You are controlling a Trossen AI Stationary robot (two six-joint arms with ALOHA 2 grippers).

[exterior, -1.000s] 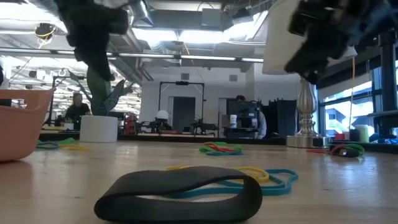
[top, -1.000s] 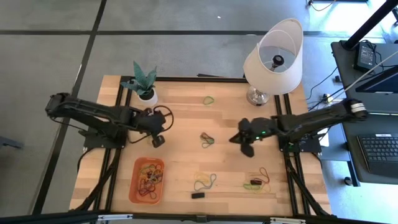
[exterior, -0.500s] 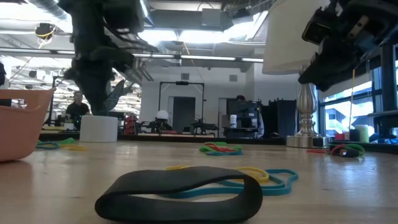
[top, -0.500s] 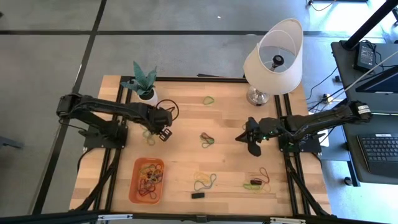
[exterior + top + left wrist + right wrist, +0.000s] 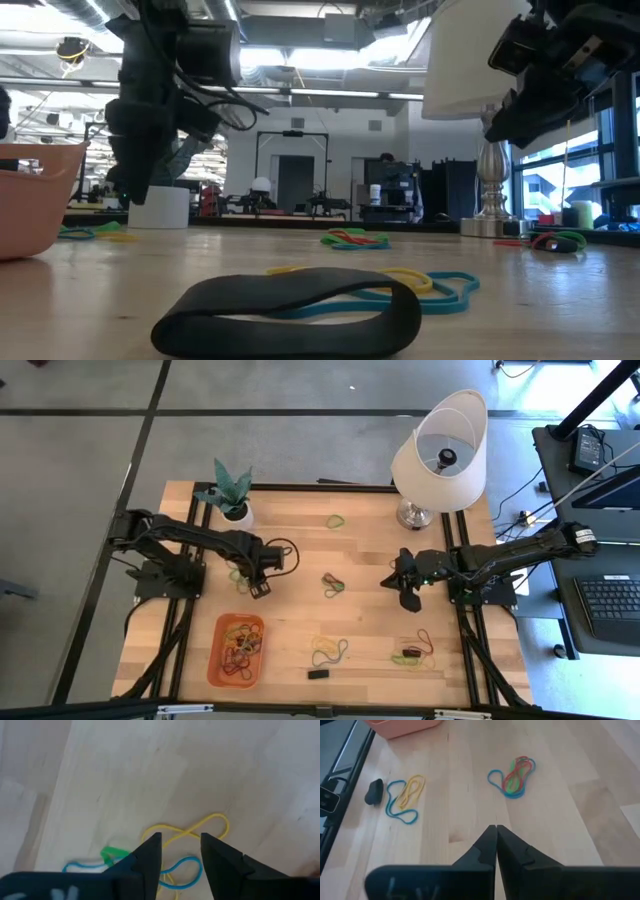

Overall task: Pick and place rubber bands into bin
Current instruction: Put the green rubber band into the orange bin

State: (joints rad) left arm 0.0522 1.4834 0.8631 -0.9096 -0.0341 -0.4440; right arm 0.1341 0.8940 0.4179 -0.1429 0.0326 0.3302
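Rubber bands lie in loose clusters on the wooden table. My left gripper [image 5: 253, 589] points down, open, just above a yellow band [image 5: 192, 831], a blue one [image 5: 181, 873] and a green one [image 5: 114, 854], which lie flat [image 5: 238, 573]; its fingers touch none of them. The orange bin [image 5: 236, 650] at the near left holds several bands. Other clusters lie mid-table [image 5: 333, 584], at the near middle [image 5: 328, 651], at the near right [image 5: 415, 650] and at the far side [image 5: 336, 520]. My right gripper [image 5: 496, 827] hangs shut and empty at mid-right [image 5: 406, 598].
A white pot with a green plant [image 5: 230, 495] stands at the far left. A lamp [image 5: 440, 450] stands at the far right. A small black piece [image 5: 318, 673] lies near the front edge. Bare wood lies between the clusters.
My left gripper has come down toward the bands beside the plant and tipped until it points straight down. My right gripper has drawn back a little toward the table's right edge, then kept still.
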